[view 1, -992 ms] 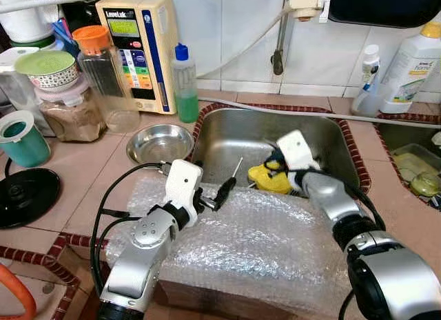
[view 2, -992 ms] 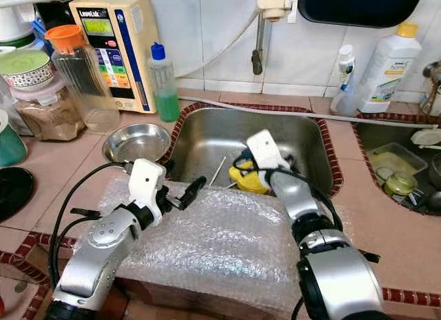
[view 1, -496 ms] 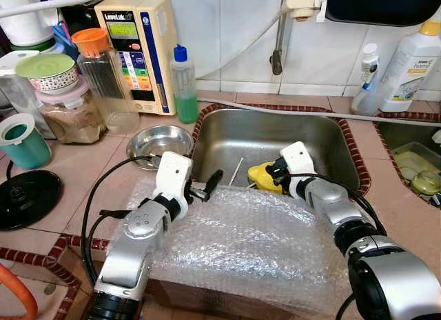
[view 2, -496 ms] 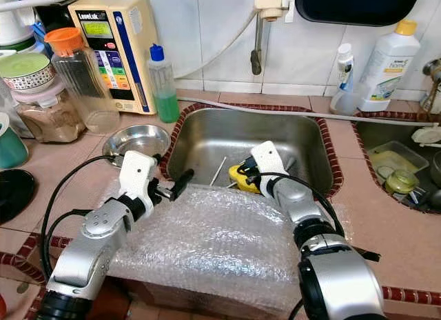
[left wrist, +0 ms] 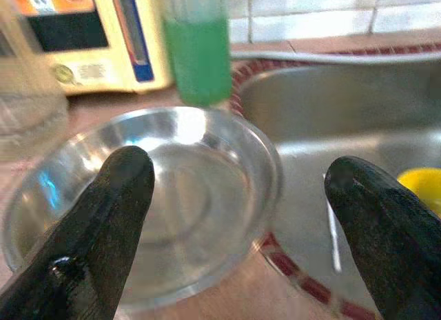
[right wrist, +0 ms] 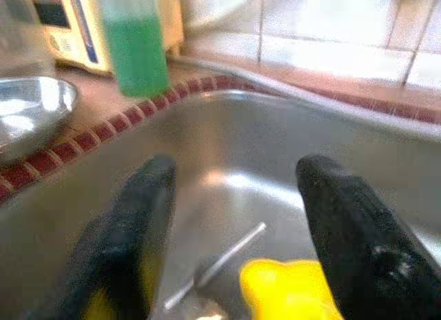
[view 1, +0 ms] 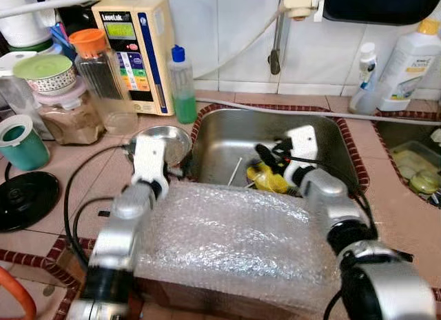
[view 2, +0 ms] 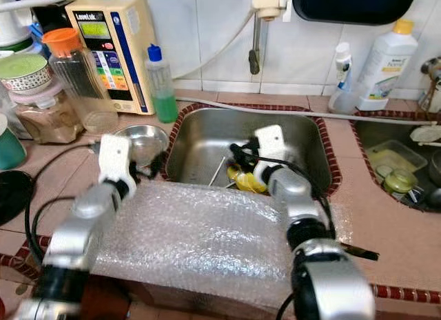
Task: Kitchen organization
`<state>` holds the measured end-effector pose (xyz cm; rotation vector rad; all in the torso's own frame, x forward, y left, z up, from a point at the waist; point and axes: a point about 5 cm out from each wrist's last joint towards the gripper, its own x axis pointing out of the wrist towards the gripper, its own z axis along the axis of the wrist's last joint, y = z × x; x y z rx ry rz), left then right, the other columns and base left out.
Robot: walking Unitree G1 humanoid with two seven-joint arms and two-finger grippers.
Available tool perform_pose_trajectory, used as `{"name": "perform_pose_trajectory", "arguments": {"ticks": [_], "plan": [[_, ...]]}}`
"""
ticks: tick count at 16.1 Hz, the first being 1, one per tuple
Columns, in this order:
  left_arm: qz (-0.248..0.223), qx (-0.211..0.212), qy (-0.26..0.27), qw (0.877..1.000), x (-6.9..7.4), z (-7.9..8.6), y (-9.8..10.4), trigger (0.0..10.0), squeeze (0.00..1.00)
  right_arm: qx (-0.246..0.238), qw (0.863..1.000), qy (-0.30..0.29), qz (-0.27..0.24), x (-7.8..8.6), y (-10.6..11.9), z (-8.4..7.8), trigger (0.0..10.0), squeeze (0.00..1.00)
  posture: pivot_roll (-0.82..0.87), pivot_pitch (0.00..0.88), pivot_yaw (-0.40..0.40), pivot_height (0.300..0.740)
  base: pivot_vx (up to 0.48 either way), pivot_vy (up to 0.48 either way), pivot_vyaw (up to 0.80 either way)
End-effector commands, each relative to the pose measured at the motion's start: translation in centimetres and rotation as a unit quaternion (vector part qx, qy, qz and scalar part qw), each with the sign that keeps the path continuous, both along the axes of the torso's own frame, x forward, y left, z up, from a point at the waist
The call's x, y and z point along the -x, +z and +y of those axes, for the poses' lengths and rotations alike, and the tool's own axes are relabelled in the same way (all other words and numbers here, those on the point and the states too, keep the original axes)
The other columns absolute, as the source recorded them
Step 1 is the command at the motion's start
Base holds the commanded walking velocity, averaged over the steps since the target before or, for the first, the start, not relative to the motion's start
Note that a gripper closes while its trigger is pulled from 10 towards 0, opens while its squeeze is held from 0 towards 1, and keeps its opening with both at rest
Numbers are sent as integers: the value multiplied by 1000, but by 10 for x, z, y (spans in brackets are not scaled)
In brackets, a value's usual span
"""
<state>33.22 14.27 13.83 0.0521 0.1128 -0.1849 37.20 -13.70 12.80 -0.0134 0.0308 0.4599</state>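
A sheet of bubble wrap (view 1: 234,237) lies across the front of the tiled counter (view 1: 76,168), its far edge reaching the near rim of the steel sink (view 1: 310,137). The left gripper (left wrist: 241,216) hovers at the sink's left corner, its fingers (left wrist: 110,210) spread wide and holding nothing, pointed at a shallow steel bowl (view 1: 162,139) that sits on the counter just beside the sink's red-tiled edge. Behind the bowl stand a bottle of green liquid (view 1: 182,85) and a cream appliance (view 1: 134,47) against the wall, and further left a jar with an orange lid (view 1: 103,78), so room on that side is tight.

The right gripper (right wrist: 234,216) is just above the sink, fingers (right wrist: 344,223) also wide apart and empty, with a yellow object (view 1: 265,176) on the basin floor just under and between them. A thin metal utensil (view 1: 236,171) lies beside the yellow object, towards the sink's left wall. The middle and far part of the basin floor is bare steel. A faucet pipe (view 1: 277,37) hangs over the back rim, and white bottles (view 1: 406,61) stand on the counter to the right.
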Motion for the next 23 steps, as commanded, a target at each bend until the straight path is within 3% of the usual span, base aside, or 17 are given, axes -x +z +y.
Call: {"name": "perform_pose_trajectory", "arguments": {"ticks": [1,7,13,16,17,18,23], "plan": [[-5,1,24,1000,-6,8,3,10000,1000,-15,999,12,-28,3,10,6,10000,1000,89,0,100,740,0,0,0],[6,6,130,992,-28,37,7,10000,1000,-30,992,60,-104,40,35,28,10000,1000,43,0,130,740,0,0,0],[69,40,200,977,-36,54,-10,10000,1000,-35,991,88,-97,69,49,35,10000,1000,23,0,139,740,0,0,0],[87,50,218,971,-38,58,-14,10000,1000,-38,988,111,-98,75,55,43,10000,1000,23,0,141,740,0,0,0],[92,53,219,970,-38,58,-15,10000,565,-38,988,117,-98,78,56,45,10000,816,22,0,144,740,0,0,0],[102,60,220,968,-40,58,-16,10000,0,-37,987,125,-98,82,59,49,10000,0,23,0,146,740,0,0,0],[147,110,237,954,-45,62,-20,10000,0,-40,986,130,-97,88,64,54,10000,0,19,0,162,740,0,0,0]]}}
